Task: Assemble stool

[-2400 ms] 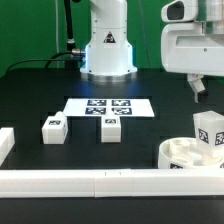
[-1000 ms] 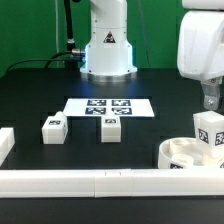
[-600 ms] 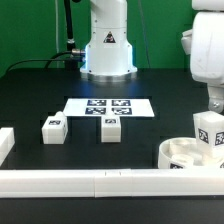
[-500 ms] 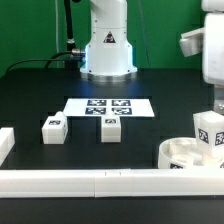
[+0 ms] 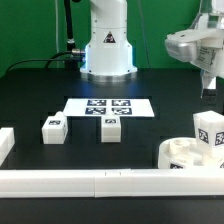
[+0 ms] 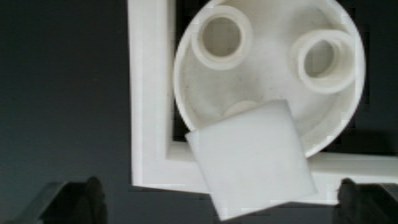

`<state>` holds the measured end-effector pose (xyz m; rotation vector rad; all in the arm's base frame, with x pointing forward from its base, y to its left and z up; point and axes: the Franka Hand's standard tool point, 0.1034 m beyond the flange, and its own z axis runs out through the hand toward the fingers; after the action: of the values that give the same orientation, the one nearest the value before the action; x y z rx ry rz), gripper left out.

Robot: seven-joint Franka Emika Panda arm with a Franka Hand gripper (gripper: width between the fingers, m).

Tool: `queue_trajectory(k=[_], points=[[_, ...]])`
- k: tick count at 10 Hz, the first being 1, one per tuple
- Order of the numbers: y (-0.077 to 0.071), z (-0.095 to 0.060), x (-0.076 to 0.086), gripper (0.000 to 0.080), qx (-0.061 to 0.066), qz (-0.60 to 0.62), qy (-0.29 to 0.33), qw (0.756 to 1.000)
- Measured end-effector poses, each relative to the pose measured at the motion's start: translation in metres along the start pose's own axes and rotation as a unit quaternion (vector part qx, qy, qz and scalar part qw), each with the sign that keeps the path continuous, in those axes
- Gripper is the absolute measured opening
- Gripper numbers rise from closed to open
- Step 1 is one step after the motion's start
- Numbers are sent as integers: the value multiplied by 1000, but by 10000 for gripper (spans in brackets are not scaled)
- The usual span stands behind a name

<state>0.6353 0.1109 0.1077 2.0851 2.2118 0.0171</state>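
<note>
The round white seat (image 5: 180, 153) lies at the exterior view's right, against the front rail, with its sockets facing up. One tagged leg (image 5: 210, 130) stands in it. Two more tagged legs (image 5: 53, 128) (image 5: 110, 128) lie on the black table in front of the marker board (image 5: 108, 106). My gripper (image 5: 208, 86) hangs well above the seat, open and empty. In the wrist view the seat (image 6: 267, 70) and its leg (image 6: 258, 160) lie below my gripper (image 6: 222, 203), and the dark fingertips (image 6: 80, 202) stand wide apart.
A long white rail (image 5: 90, 181) runs along the table's front, with a short white block (image 5: 5, 145) at its left end. The rail's corner (image 6: 151, 110) frames the seat in the wrist view. The robot base (image 5: 107, 45) stands behind the marker board.
The hand has stayed over the right side of the table and turned. Its fingers still hang at the same height above the seat and leg. No part has moved.
</note>
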Motion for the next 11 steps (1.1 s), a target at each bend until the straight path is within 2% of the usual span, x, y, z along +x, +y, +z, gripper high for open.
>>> queue_trajectory(k=[3, 6, 9, 10, 11], points=[[-4, 12, -1, 648, 3, -109, -14, 994], [-10, 26, 1, 648, 13, -100, -13, 995], [-10, 26, 1, 637, 14, -97, -13, 995], [-10, 26, 0, 465, 14, -97, -14, 995], [-9, 26, 0, 334, 14, -97, -14, 995]])
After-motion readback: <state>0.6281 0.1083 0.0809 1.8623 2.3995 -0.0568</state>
